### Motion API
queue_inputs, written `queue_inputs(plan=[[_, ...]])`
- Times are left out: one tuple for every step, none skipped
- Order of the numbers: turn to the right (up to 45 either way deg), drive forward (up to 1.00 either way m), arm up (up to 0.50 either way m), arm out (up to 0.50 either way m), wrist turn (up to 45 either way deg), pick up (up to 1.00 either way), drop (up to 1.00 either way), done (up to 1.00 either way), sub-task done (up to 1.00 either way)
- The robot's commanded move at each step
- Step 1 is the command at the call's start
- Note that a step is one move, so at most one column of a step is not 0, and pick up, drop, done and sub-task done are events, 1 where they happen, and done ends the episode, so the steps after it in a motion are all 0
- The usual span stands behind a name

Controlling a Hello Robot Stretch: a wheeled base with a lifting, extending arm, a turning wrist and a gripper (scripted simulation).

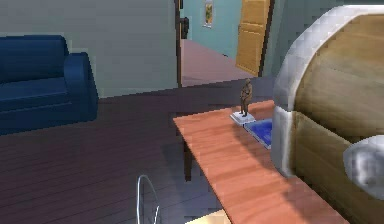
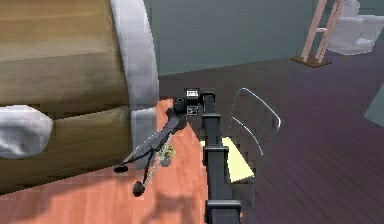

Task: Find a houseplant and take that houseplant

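Note:
My gripper (image 2: 131, 177) reaches over the reddish wooden table (image 2: 110, 205), its dark body slanting down from the two white squares (image 2: 190, 98) at the arm's end. A small pale greenish thing (image 2: 166, 153) lies on the tabletop right by the fingers (image 2: 150, 150); its shape is too small to name. I cannot tell whether the gripper holds anything. In the forward view the same table (image 1: 230, 160) carries a small dark statuette (image 1: 245, 98) on a white base and a flat blue thing (image 1: 264, 132).
A big wooden chest with grey padded trim (image 2: 70, 90) (image 1: 335, 90) stands on the table beside the arm. A wire chair with a yellow seat (image 2: 248, 135) sits close to the arm. A blue sofa (image 1: 45, 80), a doorway (image 1: 215, 45), an orange door (image 1: 253, 35) and a white armchair (image 2: 360, 30) lie farther off.

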Motion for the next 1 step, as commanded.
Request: queue_inputs(plan=[[0.0,0.0,0.0,0.0,45.0,0.0,0.0,0.0,0.0]])
